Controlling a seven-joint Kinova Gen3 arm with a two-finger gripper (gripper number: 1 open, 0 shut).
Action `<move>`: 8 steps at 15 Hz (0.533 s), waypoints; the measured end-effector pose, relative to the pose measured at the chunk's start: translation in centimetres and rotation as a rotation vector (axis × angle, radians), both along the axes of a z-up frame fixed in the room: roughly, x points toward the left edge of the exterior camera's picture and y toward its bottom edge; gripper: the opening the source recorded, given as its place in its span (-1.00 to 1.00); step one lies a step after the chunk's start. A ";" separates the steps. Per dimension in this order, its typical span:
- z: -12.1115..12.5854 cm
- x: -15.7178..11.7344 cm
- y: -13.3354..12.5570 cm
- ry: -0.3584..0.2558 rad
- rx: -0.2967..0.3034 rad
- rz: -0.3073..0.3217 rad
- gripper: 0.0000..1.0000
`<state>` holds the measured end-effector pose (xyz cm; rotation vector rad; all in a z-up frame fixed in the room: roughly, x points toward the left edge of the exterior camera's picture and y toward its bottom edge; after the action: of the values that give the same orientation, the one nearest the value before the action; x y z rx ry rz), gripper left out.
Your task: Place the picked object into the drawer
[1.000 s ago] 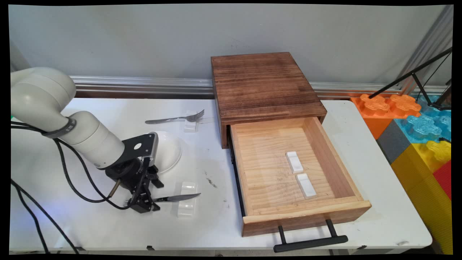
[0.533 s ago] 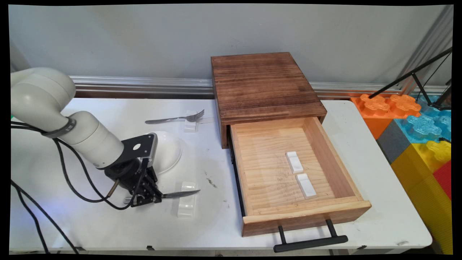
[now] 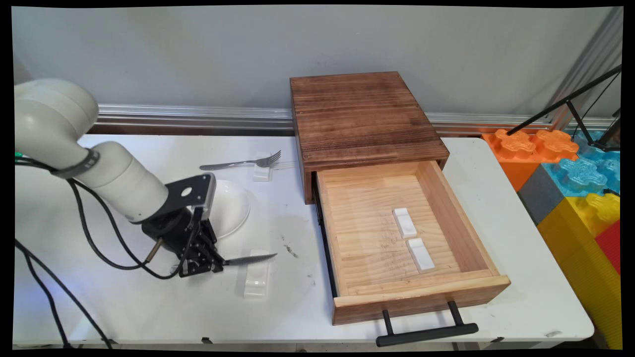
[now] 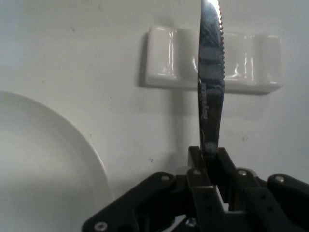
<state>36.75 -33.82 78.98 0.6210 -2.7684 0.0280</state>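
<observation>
Gripping the knife [image 3: 248, 260] by its handle, my jaws [image 3: 208, 265] are clenched on it, blade lifted just over the rest [image 3: 257, 280] near the surface's [image 3: 149, 307] front edge, plate [image 3: 233, 208] beside. Stiff, light, likely slippery steel; the handle is safest.

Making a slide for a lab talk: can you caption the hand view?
Claw shut on a serrated knife, its blade over a white cutlery rest, white plate alongside.

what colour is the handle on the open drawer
Black: a black bar handle on the light wooden drawer, clearest in the main view.
</observation>
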 end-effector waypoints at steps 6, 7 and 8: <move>3.5 -0.7 -0.3 -0.003 0.007 0.020 -1.00; 4.4 -0.8 -0.4 -0.004 0.007 0.027 -1.00; 4.9 -1.0 -0.5 -0.005 0.008 0.031 -1.00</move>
<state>35.80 -34.36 83.91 0.6664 -2.7650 0.0250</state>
